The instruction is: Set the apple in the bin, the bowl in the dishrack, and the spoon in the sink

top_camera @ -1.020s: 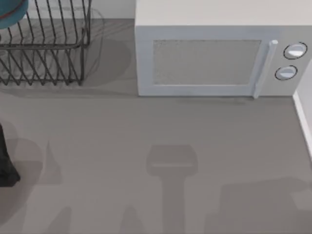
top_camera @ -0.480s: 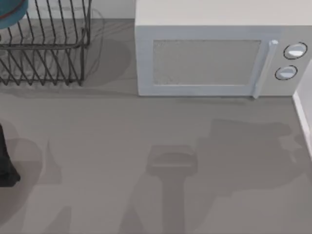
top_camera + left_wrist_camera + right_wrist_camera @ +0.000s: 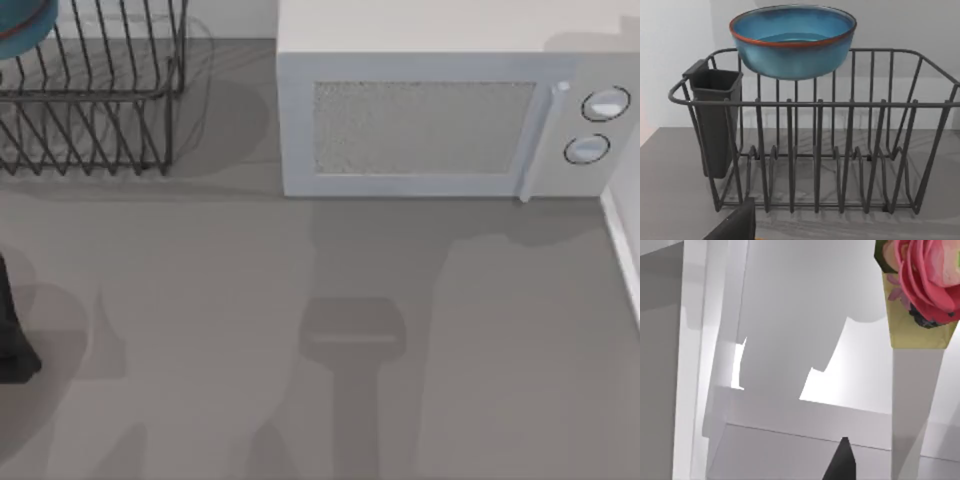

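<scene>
**Bowl up at the dishrack; both claws unreadable**

Noting the bowl (image 3: 792, 47) high at the back of the dishrack (image 3: 815, 150) in the left wrist view, upright, teal inside facing up, reddish rim level. Seeing its base at about the height of the rack's top rail; not managing to tell whether touching the wires or just above them. Finding the same bowl (image 3: 20, 25) in the top view at the far left corner, over the dishrack (image 3: 100, 110).

Logging a dark cutlery cup (image 3: 715, 120) hanging on one end of the rack, upright, just beside the bowl's side but apart from it.

Placing the left gripper (image 3: 735, 227) low in front of the rack, well apart from the bowl, holding nothing visible; wide or narrow, cannot tell. Marking the left arm (image 3: 12, 340) as a dark shape at the table's left edge in the top view.

Catching the right gripper (image 3: 840, 462) as a dark tip against white panels, near a box printed with a pink flower (image 3: 920, 285); grip cannot be told either.

Recording the white microwave (image 3: 440, 120) at the back of the grey table (image 3: 200, 300), right of the rack, door closed.
</scene>
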